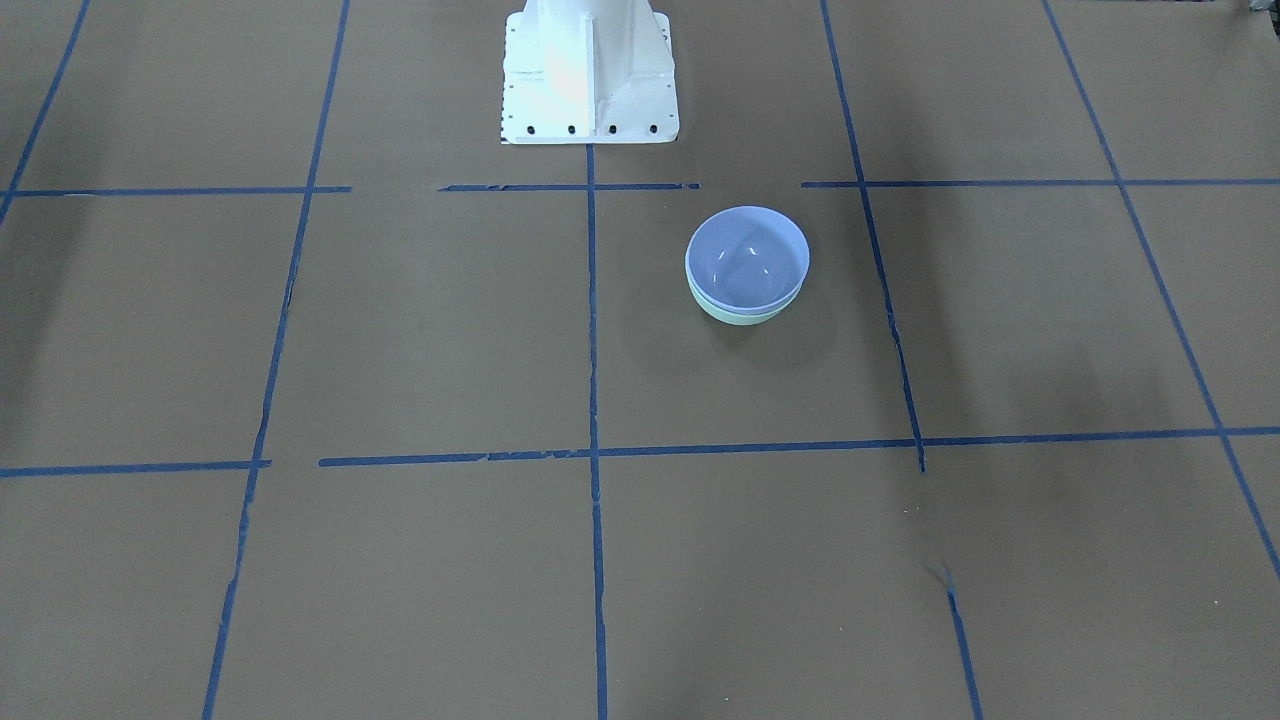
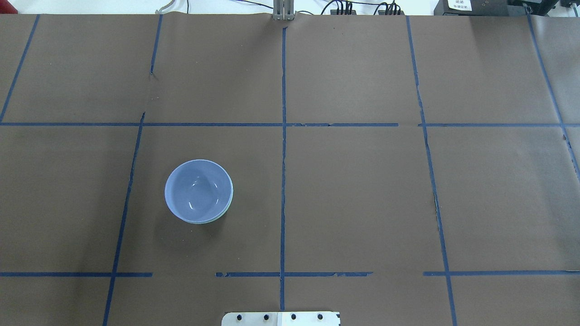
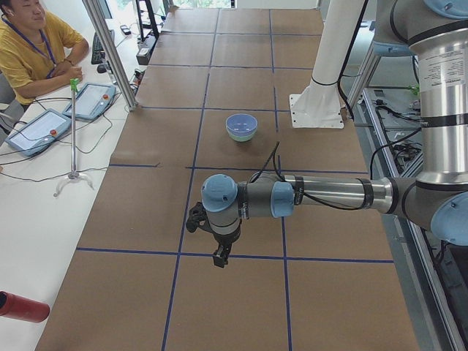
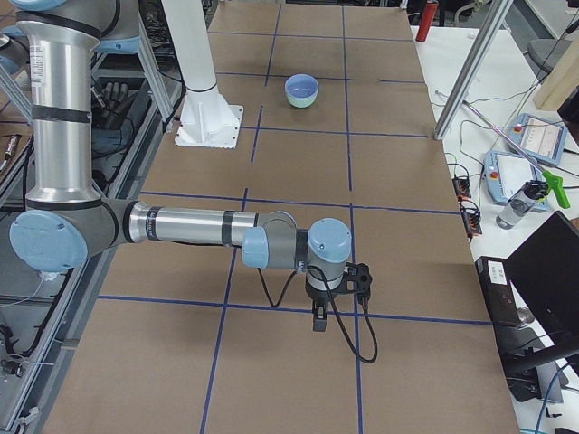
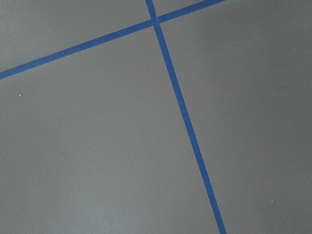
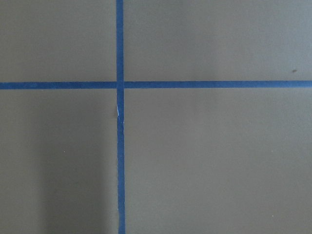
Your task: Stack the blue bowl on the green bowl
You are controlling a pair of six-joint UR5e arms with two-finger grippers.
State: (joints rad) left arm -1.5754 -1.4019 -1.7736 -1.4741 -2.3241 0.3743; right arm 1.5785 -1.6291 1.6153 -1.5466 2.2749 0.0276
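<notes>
blue bowl point(image 2: 198, 190) is found nested in green bowl point(image 1: 737, 317); judged light, stiff, slippery, best pinched at the rim. finger spread of left gripper point(image 3: 219, 257) and right gripper point(image 4: 318, 322) cannot be told.

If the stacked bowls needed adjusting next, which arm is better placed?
Probably left: the blue bowl, already nested in the green bowl, sits on the robot's left half of the table.

Even overhead light, views sharp. Small glare spots inside blue bowl point(image 2: 198, 190), w/ soft shadow at its 6 o'clock (overhead view). At 12 o'clock in front view, white base point(image 1: 588, 70) is blown out. Wrist pics dimmer, slightly soft.
</notes>
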